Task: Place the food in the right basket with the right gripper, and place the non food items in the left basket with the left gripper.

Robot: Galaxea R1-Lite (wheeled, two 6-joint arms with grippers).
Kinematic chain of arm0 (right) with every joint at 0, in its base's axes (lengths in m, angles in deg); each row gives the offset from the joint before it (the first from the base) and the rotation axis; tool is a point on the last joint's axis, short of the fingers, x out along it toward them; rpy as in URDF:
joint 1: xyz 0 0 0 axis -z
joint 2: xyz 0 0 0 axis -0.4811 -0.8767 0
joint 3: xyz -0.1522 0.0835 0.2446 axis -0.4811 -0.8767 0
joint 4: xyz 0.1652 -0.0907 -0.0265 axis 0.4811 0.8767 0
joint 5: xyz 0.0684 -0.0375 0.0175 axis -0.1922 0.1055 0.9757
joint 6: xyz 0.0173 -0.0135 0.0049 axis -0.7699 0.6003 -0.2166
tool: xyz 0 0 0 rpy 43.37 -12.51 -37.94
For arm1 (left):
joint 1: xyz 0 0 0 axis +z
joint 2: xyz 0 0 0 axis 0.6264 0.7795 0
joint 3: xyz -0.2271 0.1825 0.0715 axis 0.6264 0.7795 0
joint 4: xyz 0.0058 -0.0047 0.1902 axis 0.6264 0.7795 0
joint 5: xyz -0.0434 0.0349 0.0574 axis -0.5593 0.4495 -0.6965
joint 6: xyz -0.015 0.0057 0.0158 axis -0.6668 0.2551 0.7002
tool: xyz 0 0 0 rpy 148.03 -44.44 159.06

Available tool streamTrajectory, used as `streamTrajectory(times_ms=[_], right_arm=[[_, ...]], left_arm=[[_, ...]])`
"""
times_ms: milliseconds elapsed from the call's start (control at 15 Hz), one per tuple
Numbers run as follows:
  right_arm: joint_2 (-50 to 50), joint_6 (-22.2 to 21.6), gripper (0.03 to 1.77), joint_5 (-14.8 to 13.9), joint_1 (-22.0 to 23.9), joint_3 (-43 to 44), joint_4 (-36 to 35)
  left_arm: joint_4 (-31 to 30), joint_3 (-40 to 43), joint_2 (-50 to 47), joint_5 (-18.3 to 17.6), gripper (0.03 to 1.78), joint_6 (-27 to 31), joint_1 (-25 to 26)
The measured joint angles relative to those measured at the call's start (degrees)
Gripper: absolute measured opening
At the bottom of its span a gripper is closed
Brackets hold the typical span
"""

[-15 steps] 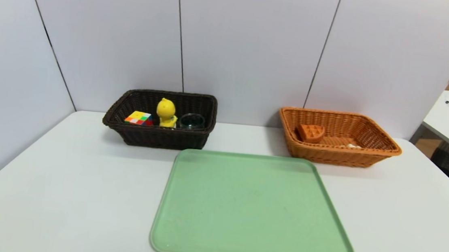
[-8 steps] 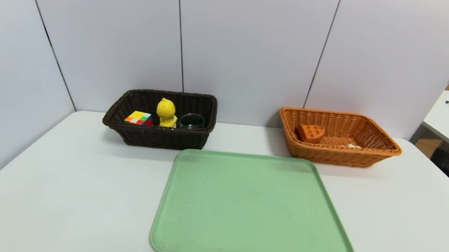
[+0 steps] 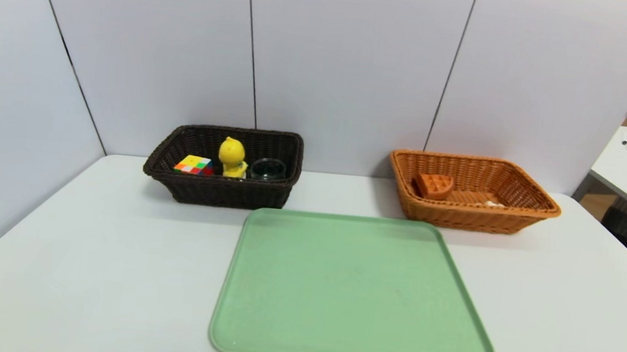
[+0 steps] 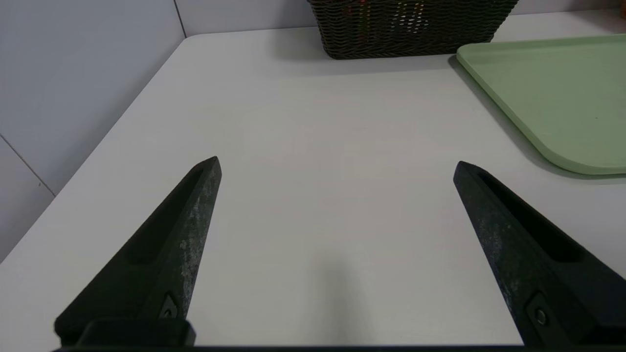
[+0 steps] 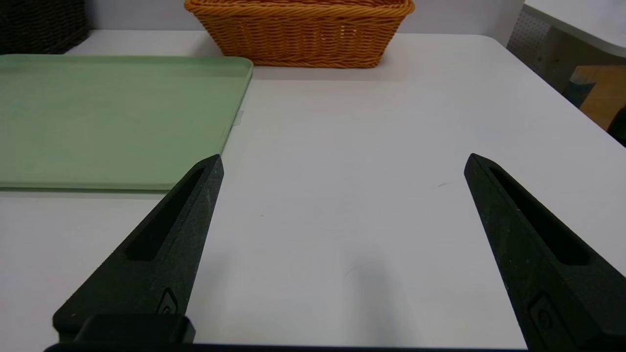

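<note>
Pincers, left point(image 4: 337, 164) and right point(image 5: 342, 161), gape empty; I see waffle point(image 3: 434, 185) basketed at one o'clock.

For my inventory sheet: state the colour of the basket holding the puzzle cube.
Very dark brown, nearly black woven wicker; the left basket shows best in the head view.

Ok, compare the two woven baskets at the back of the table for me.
The left basket is very dark brown; the right basket is light orange-brown. The left basket holds three things: a puzzle cube, a yellow duck toy and a glass bowl. The right basket shows a waffle-like wedge and something pale I can't make out. Both are rectangular wicker with flared sides, standing just beyond the green tray.
</note>
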Motion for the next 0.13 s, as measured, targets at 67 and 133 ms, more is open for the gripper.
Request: streamTrajectory(times_ms=[67,133], right_arm=[[0.0,0.3,1.7,0.4,0.0,0.0,0.0],[0.0,0.0,1.7,0.3,0.0,0.0,0.0]], left_arm=[[0.0,0.0,0.0,0.0,1.69,0.0,0.0],[0.0,0.0,0.0,0.0,1.69,0.0,0.0]])
